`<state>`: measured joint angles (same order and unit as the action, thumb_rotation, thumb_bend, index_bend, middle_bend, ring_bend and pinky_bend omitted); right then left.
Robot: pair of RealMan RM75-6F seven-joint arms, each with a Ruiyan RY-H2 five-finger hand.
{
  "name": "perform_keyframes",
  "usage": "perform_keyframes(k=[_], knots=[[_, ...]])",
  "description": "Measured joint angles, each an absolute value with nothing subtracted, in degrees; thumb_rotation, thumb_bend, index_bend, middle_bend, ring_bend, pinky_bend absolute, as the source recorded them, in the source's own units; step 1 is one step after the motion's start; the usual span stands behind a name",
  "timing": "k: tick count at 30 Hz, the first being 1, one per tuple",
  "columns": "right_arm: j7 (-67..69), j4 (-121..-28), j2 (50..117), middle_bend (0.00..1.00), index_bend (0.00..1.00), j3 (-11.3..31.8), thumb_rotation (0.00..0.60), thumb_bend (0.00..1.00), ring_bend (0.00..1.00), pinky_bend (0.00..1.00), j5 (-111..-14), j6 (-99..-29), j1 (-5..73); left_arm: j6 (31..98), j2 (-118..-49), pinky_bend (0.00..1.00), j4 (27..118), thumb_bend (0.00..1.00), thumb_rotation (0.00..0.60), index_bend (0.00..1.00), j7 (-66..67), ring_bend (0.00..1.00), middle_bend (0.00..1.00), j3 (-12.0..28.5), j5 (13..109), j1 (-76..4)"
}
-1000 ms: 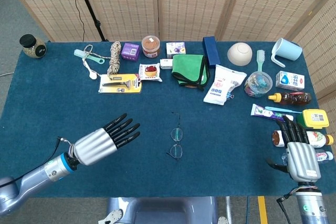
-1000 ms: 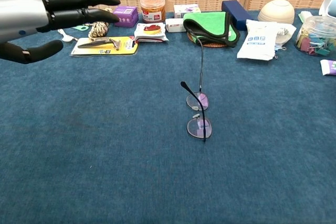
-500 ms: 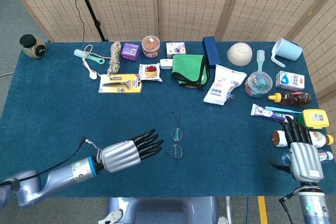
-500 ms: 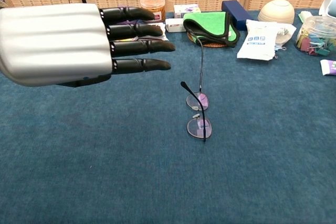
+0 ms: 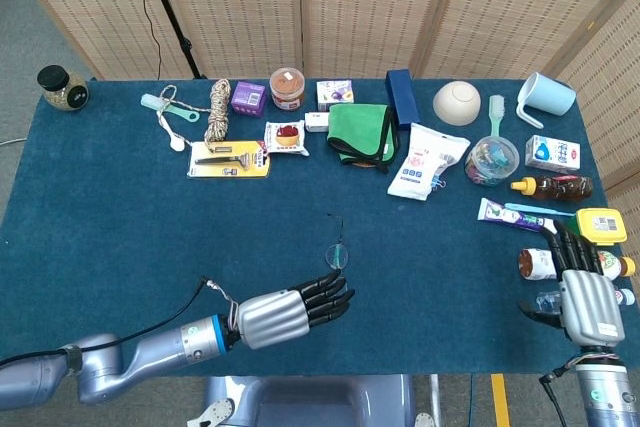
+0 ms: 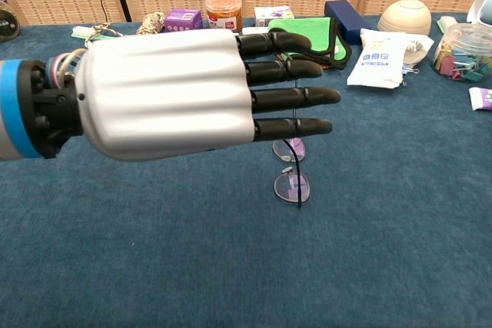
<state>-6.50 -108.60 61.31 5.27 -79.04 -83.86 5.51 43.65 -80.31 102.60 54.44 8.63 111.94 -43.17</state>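
Left hand (image 5: 290,312) flat, fingers straight and slightly apart, holding nothing, hovering over the near half of the glasses (image 6: 292,186); fingertips (image 6: 323,96) point across them. Glasses lie on the blue counter (image 5: 120,217), temples unfolded and sticking up into the air. In the head view only the far lens shows past the fingers; contact with the frame cannot be told. Right hand (image 5: 585,297) well right of the glasses at the counter's near corner, palm down, fingers extended, nothing held, just beside small bottles (image 5: 540,264). White pouch (image 5: 425,159) right of the green cloth; yellow razor card (image 5: 230,159) left of it.
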Motion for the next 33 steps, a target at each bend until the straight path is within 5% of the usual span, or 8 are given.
perform_keyframes(k=[21, 33], knots=[[-1.1, -106.7, 60.0, 0.0, 0.01, 5.5, 0.6, 0.0, 0.0, 0.0, -79.2, -84.0, 4.5, 33.3, -90.2, 0.0, 100.8, 0.58, 0.6, 0.0, 72.6, 0.0, 0.0, 11.2, 99.3, -45.9], [0.8, -105.9, 59.9, 0.0, 0.01, 5.3, 0.6, 0.0, 0.0, 0.0, -79.7, -83.9, 4.0, 34.0, -92.6, 0.0, 99.4, 0.58, 0.6, 0.0, 82.6, 0.0, 0.0, 11.1, 89.2, -45.0]])
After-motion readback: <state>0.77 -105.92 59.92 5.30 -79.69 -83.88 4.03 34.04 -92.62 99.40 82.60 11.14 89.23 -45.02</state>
